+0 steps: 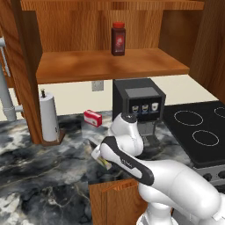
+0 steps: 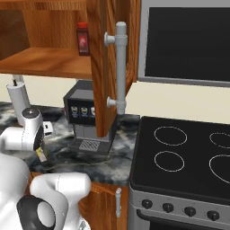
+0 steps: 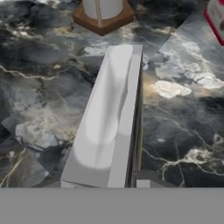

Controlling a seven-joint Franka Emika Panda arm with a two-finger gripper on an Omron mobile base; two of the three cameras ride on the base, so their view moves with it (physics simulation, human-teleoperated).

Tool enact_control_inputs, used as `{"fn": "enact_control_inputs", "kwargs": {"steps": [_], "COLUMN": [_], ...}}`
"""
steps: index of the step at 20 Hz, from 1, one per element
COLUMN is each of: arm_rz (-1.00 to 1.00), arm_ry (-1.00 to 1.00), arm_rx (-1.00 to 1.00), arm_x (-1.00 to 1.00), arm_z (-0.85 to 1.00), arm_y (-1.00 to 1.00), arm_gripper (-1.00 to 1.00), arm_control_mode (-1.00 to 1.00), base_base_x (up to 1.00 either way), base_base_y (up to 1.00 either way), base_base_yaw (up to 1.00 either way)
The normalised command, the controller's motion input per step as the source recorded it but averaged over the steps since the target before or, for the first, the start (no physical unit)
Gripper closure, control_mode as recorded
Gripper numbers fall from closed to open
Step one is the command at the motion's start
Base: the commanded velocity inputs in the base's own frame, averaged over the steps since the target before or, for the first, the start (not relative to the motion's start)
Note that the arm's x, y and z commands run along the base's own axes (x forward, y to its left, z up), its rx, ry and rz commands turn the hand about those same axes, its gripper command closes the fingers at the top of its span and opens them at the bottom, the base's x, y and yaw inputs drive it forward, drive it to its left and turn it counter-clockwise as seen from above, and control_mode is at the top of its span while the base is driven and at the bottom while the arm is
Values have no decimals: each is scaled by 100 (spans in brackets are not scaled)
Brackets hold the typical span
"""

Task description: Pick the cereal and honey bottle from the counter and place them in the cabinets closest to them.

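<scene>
The cereal [image 3: 109, 113] is held just above the counter [image 3: 39, 100], and its pale grey-white side runs up the middle of the hand view. My gripper [image 3: 104, 183] is shut on it, one light grey fingertip pressed against each side at the bottom. In the left base view a corner of the cereal [image 1: 98, 154] peeks out from behind my bent wrist, low over the counter [image 1: 39, 176]. The wall cabinets [image 1: 110, 63] hang open above, with a plank shelf. The honey bottle is on the cabinet shelf.
The dark red honey bottle sits on the cabinet shelf. A paper towel holder [image 1: 48, 116], a flat red box [image 1: 92, 117] and a coffee machine [image 1: 138, 105] stand behind the cereal. The stove [image 1: 197, 127] lies to the right. An open cabinet door [image 2: 101, 67] hangs overhead.
</scene>
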Motion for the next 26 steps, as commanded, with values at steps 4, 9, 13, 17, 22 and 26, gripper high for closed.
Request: {"fn": "enact_control_inputs", "kwargs": {"steps": [4, 9, 13, 17, 22, 26], "arm_rz": [0, 0, 0, -1, -2, -4], "arm_ry": [-5, -4, -8, -9, -10, -11], "arm_rx": [4, 2, 0, 0, 0, 1], "arm_x": [-8, -16, -19, -23, -32, -38], "arm_z": [45, 58, 67, 71, 70, 71], "arm_y": [-7, -12, -14, -17, -22, -29], "arm_gripper": [100, 100, 100, 100, 100, 100], "arm_control_mode": [-100, -100, -100, -100, -100, -100], "base_base_x": [0, 0, 0, 0, 0, 0], "base_base_y": [0, 0, 0, 0, 0, 0], "base_base_yaw": [0, 0, 0, 0, 0, 0]}}
